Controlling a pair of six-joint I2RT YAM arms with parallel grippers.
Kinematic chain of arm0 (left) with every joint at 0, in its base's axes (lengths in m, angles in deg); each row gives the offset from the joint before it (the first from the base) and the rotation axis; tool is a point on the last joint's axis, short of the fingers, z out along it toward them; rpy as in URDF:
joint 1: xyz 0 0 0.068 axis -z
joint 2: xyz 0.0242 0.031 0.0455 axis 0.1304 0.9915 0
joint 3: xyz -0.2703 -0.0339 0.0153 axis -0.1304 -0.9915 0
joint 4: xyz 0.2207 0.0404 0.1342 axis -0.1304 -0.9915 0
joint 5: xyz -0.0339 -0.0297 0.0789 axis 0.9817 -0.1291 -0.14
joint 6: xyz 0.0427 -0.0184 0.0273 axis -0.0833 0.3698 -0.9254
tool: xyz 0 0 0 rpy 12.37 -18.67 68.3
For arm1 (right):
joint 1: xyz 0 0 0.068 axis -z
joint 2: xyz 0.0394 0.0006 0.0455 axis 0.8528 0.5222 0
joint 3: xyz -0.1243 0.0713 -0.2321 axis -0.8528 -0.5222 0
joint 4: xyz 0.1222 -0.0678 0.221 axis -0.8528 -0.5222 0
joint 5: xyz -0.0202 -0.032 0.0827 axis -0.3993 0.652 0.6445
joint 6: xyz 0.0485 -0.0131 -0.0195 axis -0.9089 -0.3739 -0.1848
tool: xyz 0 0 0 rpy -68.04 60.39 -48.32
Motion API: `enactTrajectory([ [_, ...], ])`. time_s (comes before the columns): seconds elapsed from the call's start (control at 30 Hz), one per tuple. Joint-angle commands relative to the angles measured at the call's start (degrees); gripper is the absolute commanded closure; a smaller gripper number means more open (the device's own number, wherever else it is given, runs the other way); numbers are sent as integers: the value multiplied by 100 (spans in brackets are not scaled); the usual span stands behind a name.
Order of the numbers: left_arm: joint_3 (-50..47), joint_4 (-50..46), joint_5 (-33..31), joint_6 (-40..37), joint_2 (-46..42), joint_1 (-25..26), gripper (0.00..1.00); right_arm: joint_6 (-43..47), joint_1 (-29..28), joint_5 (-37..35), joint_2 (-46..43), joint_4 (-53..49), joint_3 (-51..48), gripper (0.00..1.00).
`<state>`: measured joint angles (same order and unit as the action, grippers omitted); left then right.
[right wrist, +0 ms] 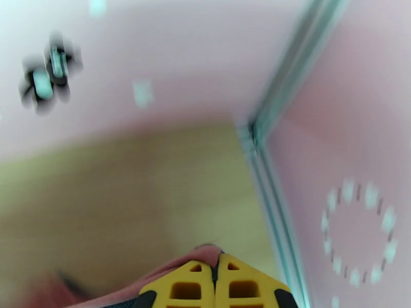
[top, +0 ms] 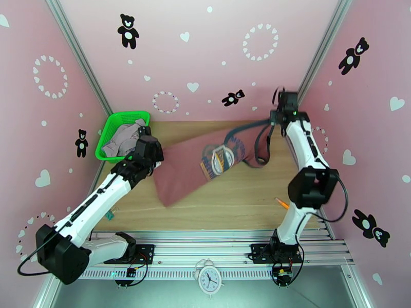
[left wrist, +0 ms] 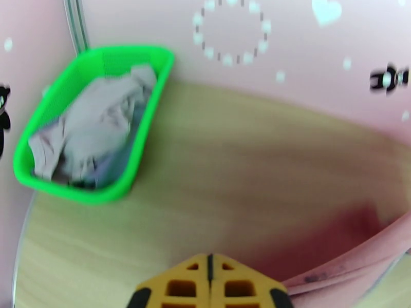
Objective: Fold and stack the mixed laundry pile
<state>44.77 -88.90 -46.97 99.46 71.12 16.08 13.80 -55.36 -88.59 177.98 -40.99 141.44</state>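
Observation:
The brick-red tank top with dark trim and a round print hangs stretched above the table between both arms. My left gripper is shut on its left edge; in the left wrist view the yellow fingers are pressed together with red cloth trailing to the right. At the far right, my right gripper is shut on the top's strap end, and a bit of red fabric peeks over the closed yellow fingers. The rest of the mixed laundry pile, grey-lavender and pale pieces, lies in the basket.
The green mesh basket sits at the table's far left corner. An orange pen-like object lies near the right arm. Pink walls with aluminium posts close in the wooden table on three sides.

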Motion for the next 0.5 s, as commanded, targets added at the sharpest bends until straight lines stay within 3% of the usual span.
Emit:
enactTrajectory([
  [0.0, 458, -137, -509, -322, 653, -378, 100, -216, 168, -174, 1054, -597, 1632, 100],
  [0.07, 1133, -232, -513, -514, 1107, -520, 100, -354, 166, -17, 1630, -840, 2730, 100],
  [0.13, 1983, -416, -473, -717, 1538, -614, 100, -497, 174, 61, 1820, -778, 3181, 100],
  [0.47, 7134, -2102, -193, -1428, 3294, -670, 100, -785, 279, 337, 1510, 401, 3110, 100],
])
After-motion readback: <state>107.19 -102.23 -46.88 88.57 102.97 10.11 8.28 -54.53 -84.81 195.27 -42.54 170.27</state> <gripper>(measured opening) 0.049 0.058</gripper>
